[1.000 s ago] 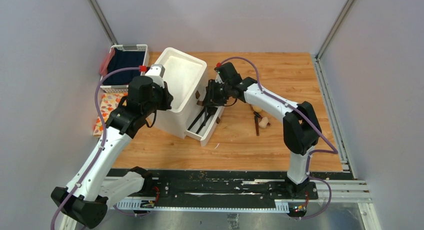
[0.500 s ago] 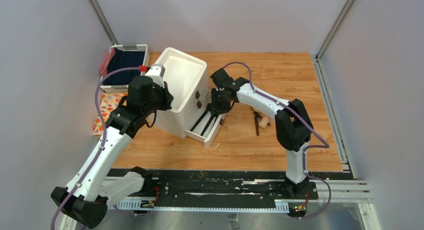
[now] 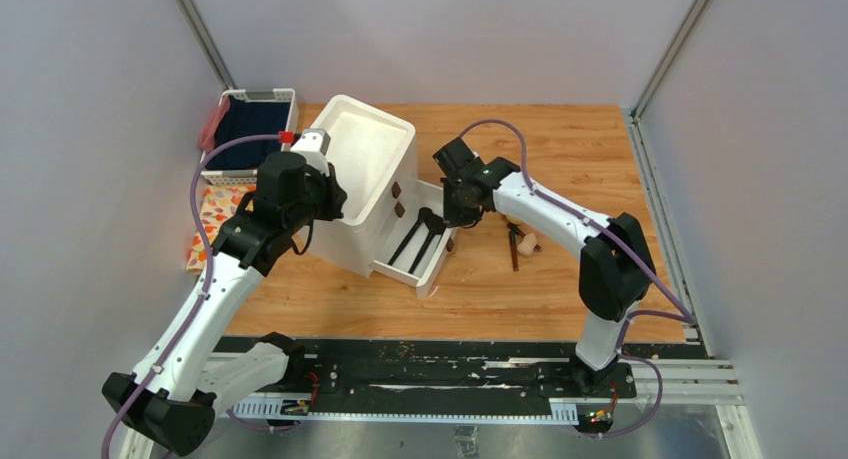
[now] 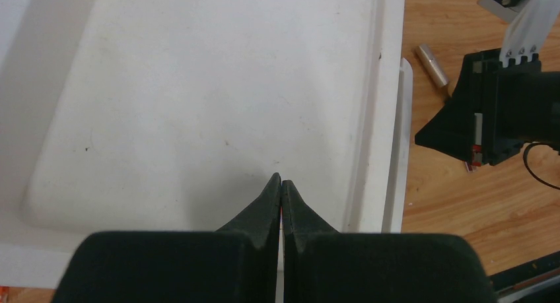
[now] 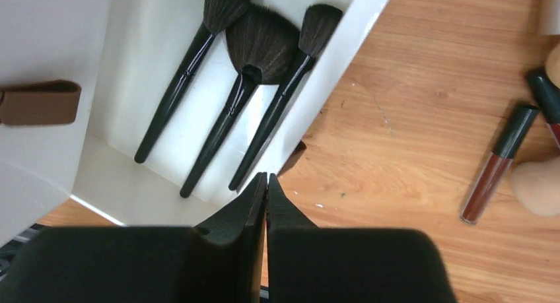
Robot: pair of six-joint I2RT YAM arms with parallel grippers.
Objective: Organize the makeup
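Right wrist view: the beige sponge (image 5: 540, 187) is cut by the right edge, as is a dark-capped stick (image 5: 545, 95) above it; the brown knob (image 5: 38, 102) runs off the left edge. From above, the loose sticks (image 3: 514, 247) are too small to tell apart; in the left wrist view, a silver tube (image 4: 430, 64) vanishes behind the right arm (image 4: 505, 111).

The left gripper (image 4: 281, 184) sits at bottom centre, its black fingers pressed together over the white box's (image 4: 198, 85) shallow recessed top, which fills most of the frame. At right, on the wooden table (image 4: 449, 197), lies a small silvery tube (image 4: 432, 64), and above the table is the right arm's black body (image 4: 502, 115).
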